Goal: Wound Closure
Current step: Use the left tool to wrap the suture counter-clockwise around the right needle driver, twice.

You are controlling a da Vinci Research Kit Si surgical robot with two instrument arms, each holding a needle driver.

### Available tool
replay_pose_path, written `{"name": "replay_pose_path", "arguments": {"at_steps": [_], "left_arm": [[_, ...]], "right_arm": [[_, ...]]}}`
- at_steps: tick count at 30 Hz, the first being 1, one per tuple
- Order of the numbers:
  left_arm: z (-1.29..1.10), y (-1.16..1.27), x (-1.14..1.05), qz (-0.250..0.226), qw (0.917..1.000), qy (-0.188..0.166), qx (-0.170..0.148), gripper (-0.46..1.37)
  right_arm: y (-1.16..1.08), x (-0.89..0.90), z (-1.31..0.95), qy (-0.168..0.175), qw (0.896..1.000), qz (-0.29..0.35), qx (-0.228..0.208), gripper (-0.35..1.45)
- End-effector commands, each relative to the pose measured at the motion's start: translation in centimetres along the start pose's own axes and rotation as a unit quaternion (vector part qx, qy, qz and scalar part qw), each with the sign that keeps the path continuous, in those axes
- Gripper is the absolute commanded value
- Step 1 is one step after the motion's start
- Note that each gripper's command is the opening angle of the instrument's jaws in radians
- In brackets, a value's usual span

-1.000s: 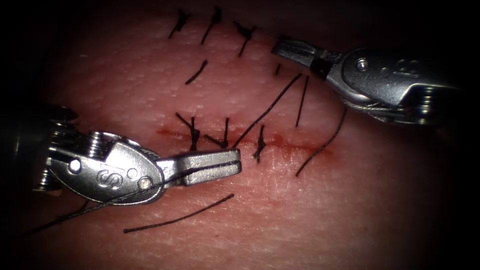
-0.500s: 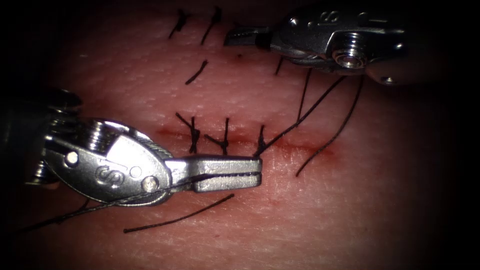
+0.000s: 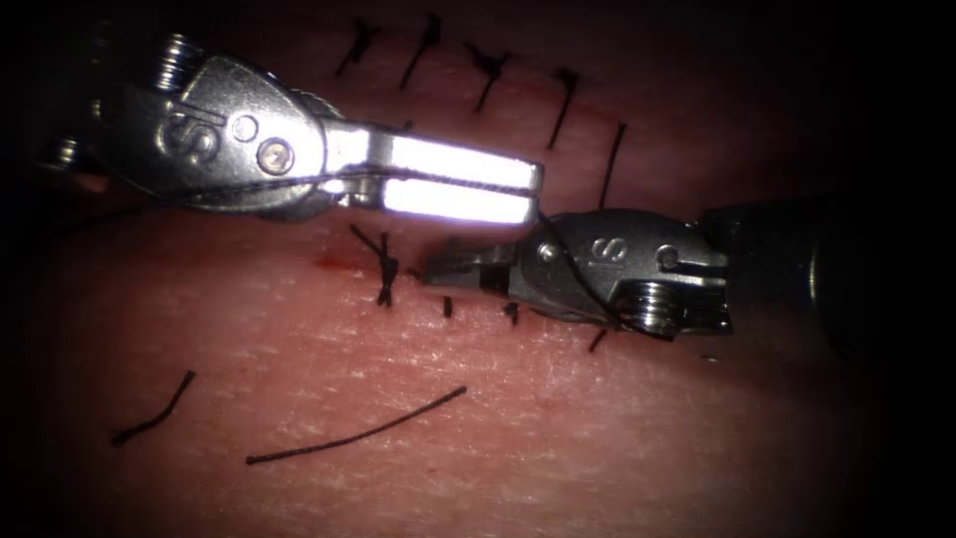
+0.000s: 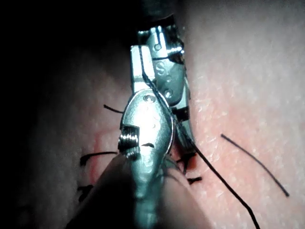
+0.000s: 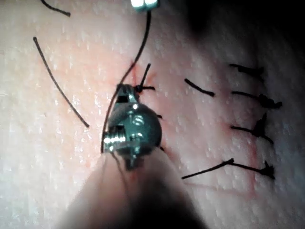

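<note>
- Thread [image 3: 448,182] in the endoscope view runs along the seam of the left tool [image 3: 518,191], whose two bright jaws are pressed together on it above the cut [image 3: 344,267]; the strand leaves the tips and curls over the body of the right tool [image 3: 443,267].
- The right tool lies along the cut, tips pointing left toward a knotted stitch [image 3: 385,269]. Its jaws look closed, though whether anything sits between them is hard to say. The thread wraps around its wrist.
- Loose cut ends [image 3: 356,434] lie on the tissue [image 3: 597,438] below the cut, and a row of finished stitches [image 3: 488,72] sits along a second line higher up. A trace of red fluid [image 3: 329,263] marks the left end of the cut.
- Left wrist view: the left tool [image 4: 139,67] is seen from behind with the thread [image 4: 224,183] trailing off its side across the tissue [image 4: 248,71], the right tool [image 4: 188,143] close alongside, and a cut end [image 4: 255,164] lying apart.
- Right wrist view: the right tool [image 5: 125,95] points at the cut beside a stitch [image 5: 144,86]; the thread [image 5: 140,45] climbs from it to the left tool's tips [image 5: 144,5]. Four finished stitches [image 5: 257,129] lie to one side, and a loose cut end [image 5: 59,81] to the other.
- I can make out no needle.
</note>
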Motion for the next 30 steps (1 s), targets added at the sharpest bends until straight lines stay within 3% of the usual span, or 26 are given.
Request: {"name": "replay_pose_path", "arguments": {"at_steps": [1,8,14,23,30], "left_arm": [[0.01,-0.06,-0.1,0.001,1.0,0.004,-0.003,-0.35],[-0.03,-0.29,-0.84,0.01,0.9998,-0.011,0.01,-0.35],[-0.11,-0.29,-1.34,0.007,0.9996,-0.022,0.017,-0.35],[-0.07,-0.14,-1.56,0.004,0.9995,-0.026,0.018,-0.35],[0.08,-0.01,-1.77,0.003,0.9992,-0.032,0.023,-0.35]], "right_arm": [[-0.03,-0.02,0.0,0.011,1.0,-0.001,-0.002,-0.35],[-0.17,-0.01,-0.07,0.077,0.997,-0.003,-0.008,-0.35],[-0.21,-0.06,-0.22,0.131,0.991,-0.004,-0.018,-0.35],[-0.18,-0.11,-0.58,0.179,0.982,0.001,-0.065,-0.35],[-0.25,0.06,-0.73,0.223,0.971,0.01,-0.09,-0.35]]}}
